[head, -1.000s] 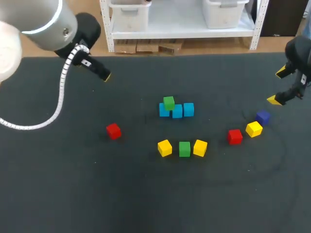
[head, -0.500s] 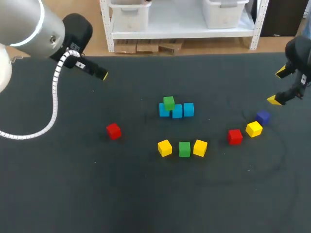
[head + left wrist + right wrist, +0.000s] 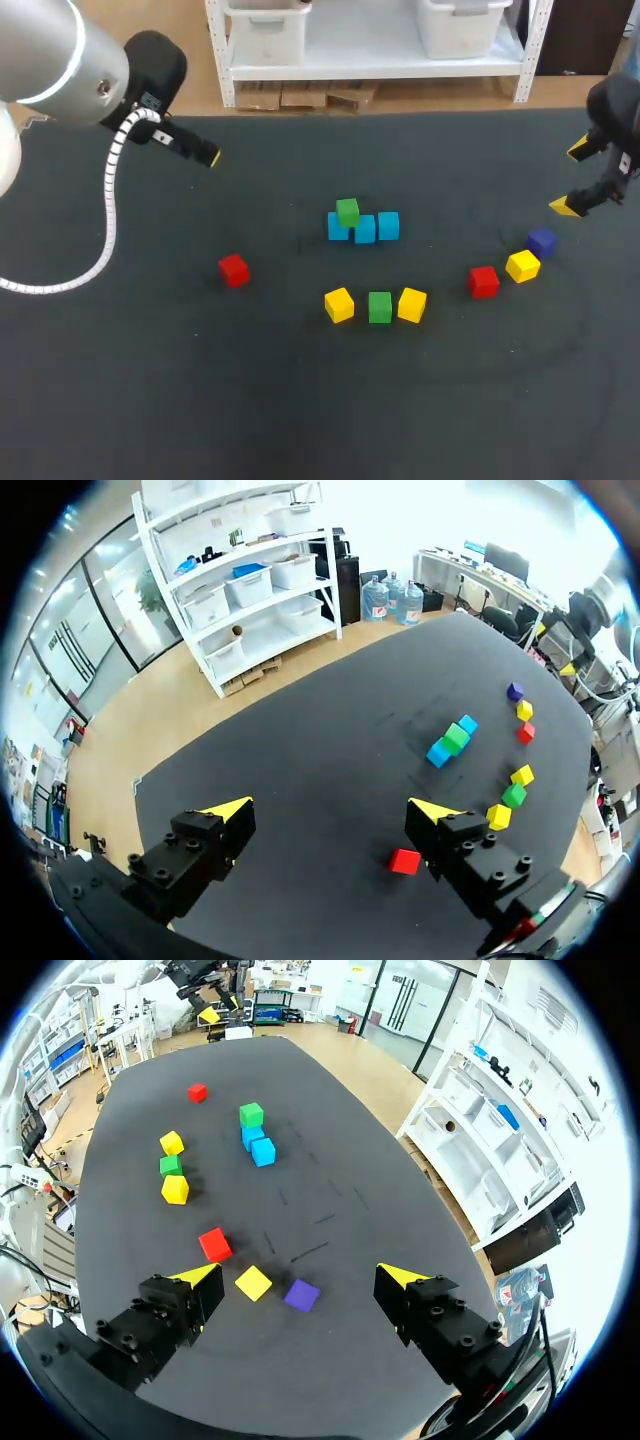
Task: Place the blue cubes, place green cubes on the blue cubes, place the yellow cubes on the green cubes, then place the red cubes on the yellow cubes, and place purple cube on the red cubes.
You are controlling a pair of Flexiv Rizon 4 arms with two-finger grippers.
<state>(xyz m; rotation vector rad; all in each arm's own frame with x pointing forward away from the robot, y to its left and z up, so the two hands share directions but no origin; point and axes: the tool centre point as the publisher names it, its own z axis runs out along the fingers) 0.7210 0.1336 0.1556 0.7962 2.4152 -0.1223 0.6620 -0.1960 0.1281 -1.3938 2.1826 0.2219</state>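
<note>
Three blue cubes lie in a row at mid-table, and a green cube sits on the leftmost one. Nearer me lies a row of a yellow cube, a green cube and a yellow cube. One red cube lies alone at the left. At the right are a red cube, a yellow cube and the purple cube. My left gripper hangs open and empty over the far left. My right gripper is open and empty, just beyond the purple cube.
The dark table has bare cloth along the whole near side and at the far middle. Its far edge runs just behind both grippers.
My left gripper has barely moved. The cubes and my right arm have not moved.
</note>
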